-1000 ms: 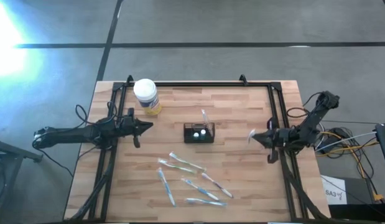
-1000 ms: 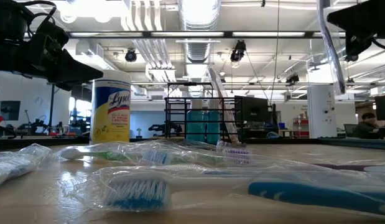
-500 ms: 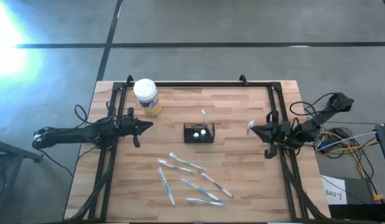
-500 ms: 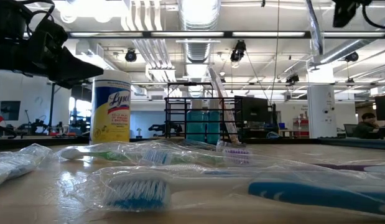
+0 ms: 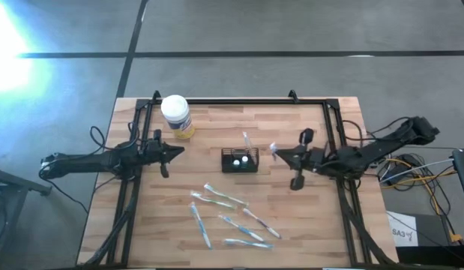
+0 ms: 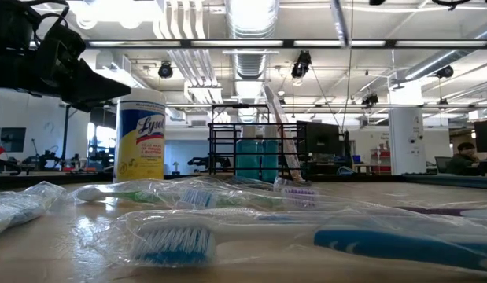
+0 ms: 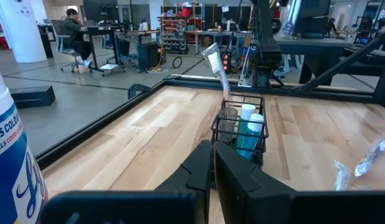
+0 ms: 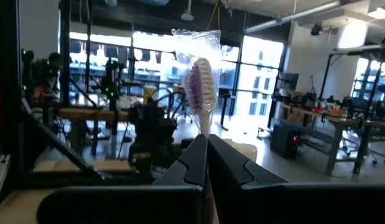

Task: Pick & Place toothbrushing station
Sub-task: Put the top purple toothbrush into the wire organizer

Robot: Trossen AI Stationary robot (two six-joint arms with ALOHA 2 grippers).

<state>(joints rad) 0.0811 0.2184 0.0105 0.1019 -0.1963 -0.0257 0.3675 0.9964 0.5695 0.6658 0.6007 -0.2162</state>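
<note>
Black wire makes up the toothbrushing station (image 5: 239, 160), a small open-sided caddy standing upright near the middle of the tabletop (image 5: 291, 217), with two white-capped teal tubes and one wrapped toothbrush already standing in it. It looks light and stiff, likely to skid or tip if nudged from the side, so I would take hold of it by the top rim wire or a corner post, not by its contents (the leaning brush would simply pull free). The right claw (image 5: 277, 152) hangs just beside the station on its right, pinched closed on a wrapped toothbrush (image 8: 200, 84) with purple bristles, head up; the handle is thin and hard, the clear wrapper slick and crinkly, so the grip belongs low on the handle, where it is now. The left claw (image 5: 177, 151) waits well apart on the station's left with its fingers closed and nothing between them. Several more wrapped toothbrushes (image 5: 230, 214) lie loose on the near half of the tabletop, and a Lysol wipes canister (image 5: 176, 115) with a white lid stands at the far left corner. Pale wood planks form the surface, smooth and bare around the station, framed by black rails. Beyond lies a large lab with desks, monitors, ceiling lights, and a seated person far off.
</note>
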